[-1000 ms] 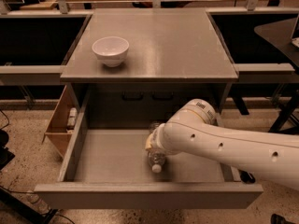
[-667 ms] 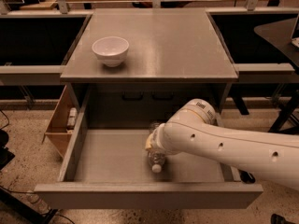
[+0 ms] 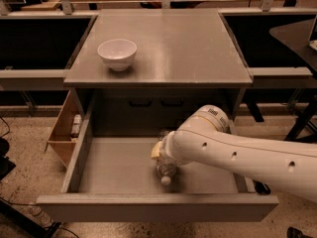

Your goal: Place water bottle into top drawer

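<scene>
Change: gripper has opened; arm and water bottle (image 3: 166, 170) sit as before.
Bottle: low in the top drawer (image 3: 119, 168), right of centre, cap toward the near front.
Handling: likely light, smooth, crushable; take it mid-body.
Mostly hidden: gripper (image 3: 159, 155) sits over the bottle, behind the wrist; its grip is opening.

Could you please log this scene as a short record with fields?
drawer: open, pulled out toward the camera
bottle: inside the drawer, near the middle of the floor, white cap toward the front panel
end effector: inside the drawer at the bottle's far end, mostly hidden by the arm
grip: opening
bowl: upright on the cabinet top, left side
crate: beside the drawer, on its left
</scene>
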Controlling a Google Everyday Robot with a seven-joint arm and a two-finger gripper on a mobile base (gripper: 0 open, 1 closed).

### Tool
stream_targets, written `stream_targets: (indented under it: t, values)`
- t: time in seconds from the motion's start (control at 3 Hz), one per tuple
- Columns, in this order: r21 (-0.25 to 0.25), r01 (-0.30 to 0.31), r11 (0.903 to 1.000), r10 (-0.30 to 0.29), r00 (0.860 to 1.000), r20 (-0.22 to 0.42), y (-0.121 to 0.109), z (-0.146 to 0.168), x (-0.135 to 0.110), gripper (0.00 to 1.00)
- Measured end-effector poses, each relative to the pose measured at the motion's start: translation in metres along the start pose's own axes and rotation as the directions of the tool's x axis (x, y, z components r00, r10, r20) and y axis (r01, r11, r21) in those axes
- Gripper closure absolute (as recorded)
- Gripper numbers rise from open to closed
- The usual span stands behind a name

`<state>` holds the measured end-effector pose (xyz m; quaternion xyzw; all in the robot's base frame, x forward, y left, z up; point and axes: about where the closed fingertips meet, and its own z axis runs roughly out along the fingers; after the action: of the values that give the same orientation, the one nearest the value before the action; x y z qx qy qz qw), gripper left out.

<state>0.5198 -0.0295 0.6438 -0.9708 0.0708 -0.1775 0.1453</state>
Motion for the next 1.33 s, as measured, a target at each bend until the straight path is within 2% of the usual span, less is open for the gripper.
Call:
stream_targets:
  t: [0.33,0.67,1.0,1.33]
  values:
    - [0.000,0.000,1.0000,0.000,1.000,0.000,0.000,0.000,0.000,0.00]
    - [0.000,0.000,1.0000,0.000,1.000,0.000,0.000,0.000,0.000,0.00]
    - [0.004,0.006,1.0000,-0.006,1.000,-0.006,0.000,-0.022,0.004,0.00]
    - [-0.014,0.012,0.9998,-0.013,1.000,-0.018,0.004,-0.073,0.013,0.00]
